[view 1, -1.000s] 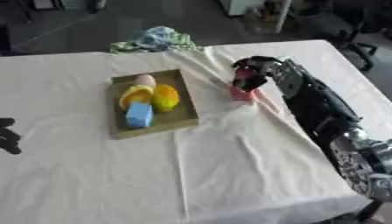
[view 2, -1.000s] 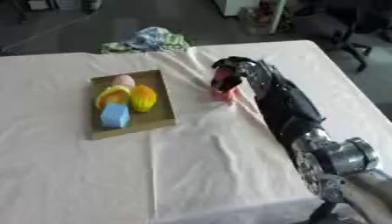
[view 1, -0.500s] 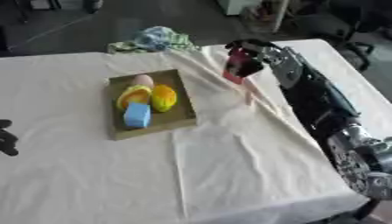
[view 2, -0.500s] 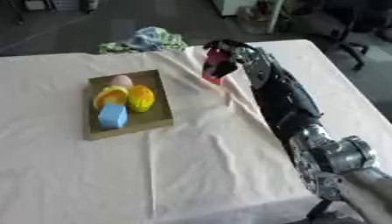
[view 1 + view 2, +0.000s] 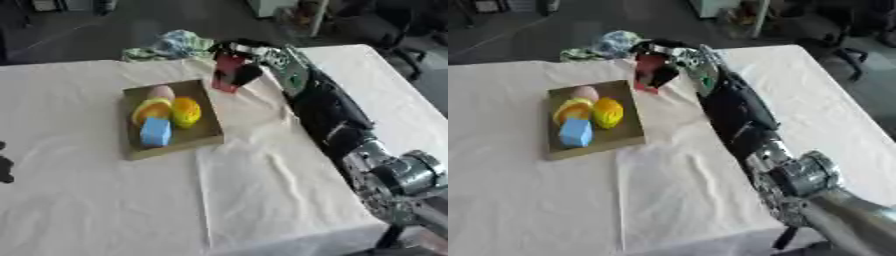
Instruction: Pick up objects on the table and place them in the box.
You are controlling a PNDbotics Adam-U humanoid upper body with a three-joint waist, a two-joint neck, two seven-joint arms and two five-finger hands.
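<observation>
My right hand [image 5: 248,59] is shut on a small red object [image 5: 229,71] and holds it in the air just past the far right corner of the flat brown box [image 5: 202,129]. Inside the box lie a pink round piece [image 5: 160,92], a yellow piece [image 5: 146,108], an orange-yellow round piece [image 5: 185,111] and a blue block [image 5: 155,132]. The right arm [image 5: 324,107] reaches across the table from the lower right. Only a dark bit of my left hand [image 5: 4,165] shows at the left edge; its fingers cannot be made out.
A crumpled green and blue cloth [image 5: 173,45] lies at the far edge of the white-covered table [image 5: 114,200]. The table's right edge [image 5: 398,95] drops off to a dark floor with chairs.
My right hand has lifted the red object off the cloth and carried it up and left toward the box's far corner. The things in the box have not moved.
</observation>
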